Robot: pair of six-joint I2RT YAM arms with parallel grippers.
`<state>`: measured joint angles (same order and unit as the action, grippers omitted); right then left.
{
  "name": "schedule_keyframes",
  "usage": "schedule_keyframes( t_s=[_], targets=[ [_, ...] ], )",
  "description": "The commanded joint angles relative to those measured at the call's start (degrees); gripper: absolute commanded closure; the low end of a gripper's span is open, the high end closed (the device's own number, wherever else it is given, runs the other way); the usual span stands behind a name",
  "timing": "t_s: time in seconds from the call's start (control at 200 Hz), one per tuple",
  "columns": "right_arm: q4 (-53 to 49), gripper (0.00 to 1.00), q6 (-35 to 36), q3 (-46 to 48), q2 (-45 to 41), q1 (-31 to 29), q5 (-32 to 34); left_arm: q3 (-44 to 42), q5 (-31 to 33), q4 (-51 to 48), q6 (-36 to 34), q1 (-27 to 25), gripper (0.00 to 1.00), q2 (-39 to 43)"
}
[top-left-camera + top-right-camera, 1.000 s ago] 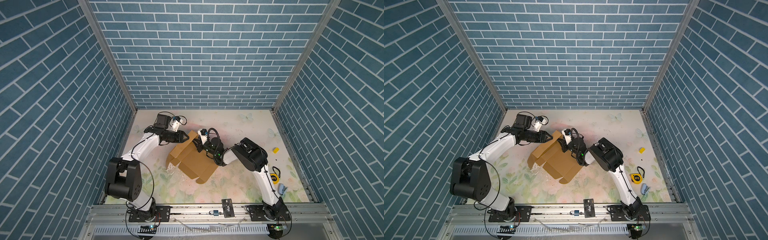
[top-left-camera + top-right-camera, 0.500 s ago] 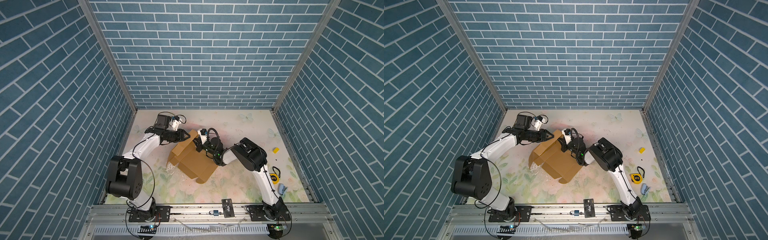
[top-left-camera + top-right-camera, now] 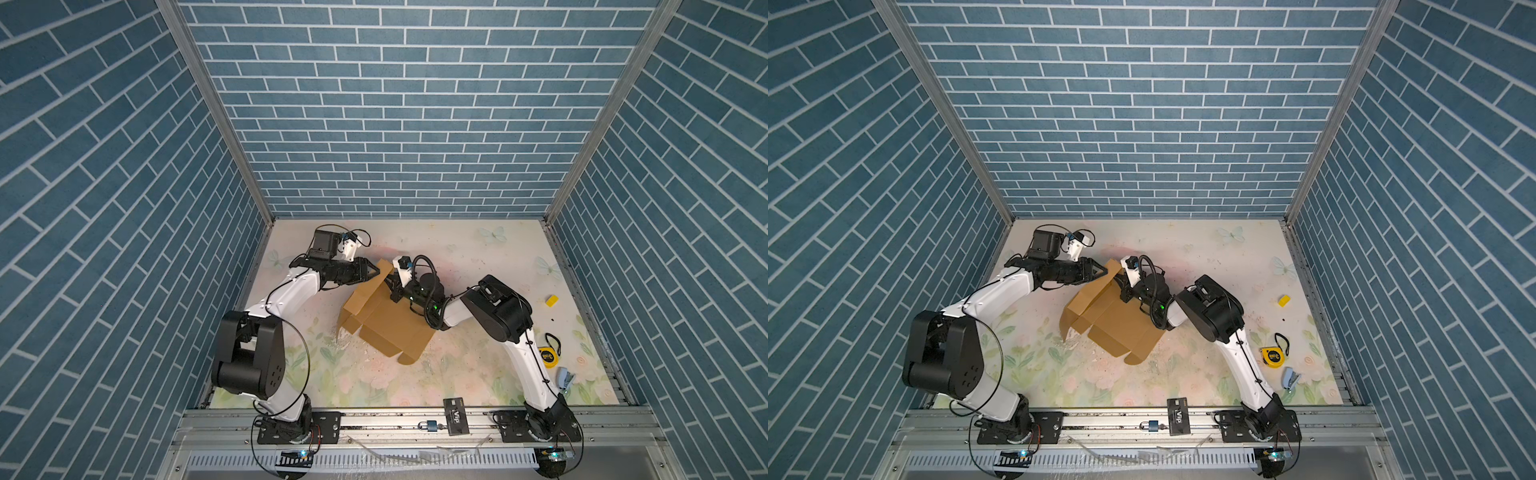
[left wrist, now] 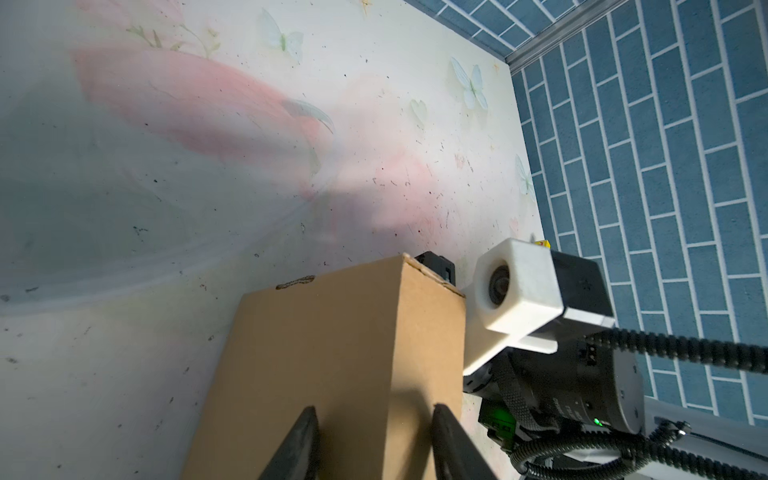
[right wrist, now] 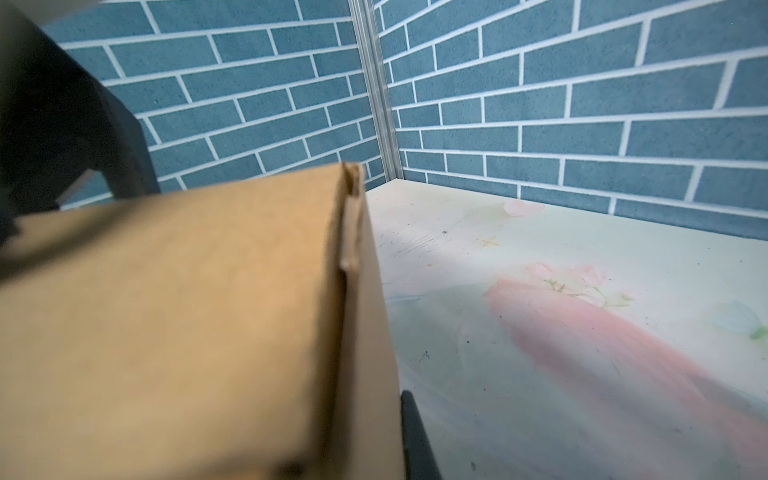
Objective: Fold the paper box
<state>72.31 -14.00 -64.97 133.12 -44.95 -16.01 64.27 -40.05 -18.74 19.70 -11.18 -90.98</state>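
Paper box: tan cardboard, partly erected, lying on the floral worktop just to the 9 o'clock side of centre in both top views. Its flat panels and a rounded tab spread toward 6 o'clock. One flap stands raised at the box's 12 o'clock end. A side flap hangs loose toward 8 o'clock.

Left gripper: reaches in from 9 o'clock and meets the raised flap. In the left wrist view the left gripper has its jaws released and parted, with the face of the flap spanning the gap just beyond both fingers. Nothing is clamped between them.

Right gripper: comes in from 3 o'clock at the same raised end. Its jaws are clenched on the cardboard wall. In the right wrist view one dark finger lies hard against the panel's edge, and the other is hidden behind the cardboard.

Loose items, well apart from the box:
- a yellow block at 3 o'clock
- a yellow tape measure at 4 o'clock
- a pale blue stapler just beyond the tape measure
- a black card on the front rail at 6 o'clock
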Motion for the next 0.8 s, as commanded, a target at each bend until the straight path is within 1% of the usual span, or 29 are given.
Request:
schedule_keyframes(
  t_s=[0.0, 0.06, 0.11, 0.18, 0.23, 0.375, 0.45, 0.58, 0.71, 0.795],
  targets=[
    [2.07, 0.99, 0.24, -1.44, -0.91, -0.05, -0.1, -0.43, -0.1, -4.16, 0.11, -0.46, 0.55, -1.25],
    [3.69, 0.97, -0.4, -0.71, -0.69, 0.02, 0.95, -0.96, -0.11, -3.12, 0.16, -0.29, 0.54, -1.22],
    [4.67, 0.93, -0.64, 0.06, -0.64, 0.04, 1.16, -0.82, 0.2, -3.31, 0.22, 0.01, 0.54, -1.36],
    [3.58, 0.86, -0.94, 1.23, -1.79, -0.05, 1.41, -0.08, 0.59, -4.45, 0.1, 0.6, 0.54, -1.25],
    [3.47, 0.83, -0.81, 2.43, -2.57, -0.29, 1.67, -0.17, 0.29, -4.44, 0.16, 1.1, 0.56, -1.24],
    [7.15, 0.79, -2.35, 4.24, -1.21, -0.41, 2.47, -1.13, 0.07, -2.86, 0.36, 1.77, 0.59, -1.78],
    [6.99, 0.79, -2.81, 4.83, -1.76, -0.49, 1.8, -0.47, -0.62, -3.84, 0.41, 1.78, 0.59, -1.97],
    [7.55, 0.78, -1.91, 6.23, -2.26, -0.75, 1.45, -1.27, -1.34, -2.09, 1.09, 1.78, 0.61, -2.77],
    [6.39, 0.83, -1.51, 8.06, -4.86, -0.64, -0.1, 0.56, -2.13, -4.15, 1.49, 1.85, 0.62, -3.28],
    [6.58, 0.85, -0.99, 9.69, -6.63, -0.69, -0.86, -0.26, -4.04, -2.13, 2.86, 1.78, 0.62, -3.31]
  ],
)
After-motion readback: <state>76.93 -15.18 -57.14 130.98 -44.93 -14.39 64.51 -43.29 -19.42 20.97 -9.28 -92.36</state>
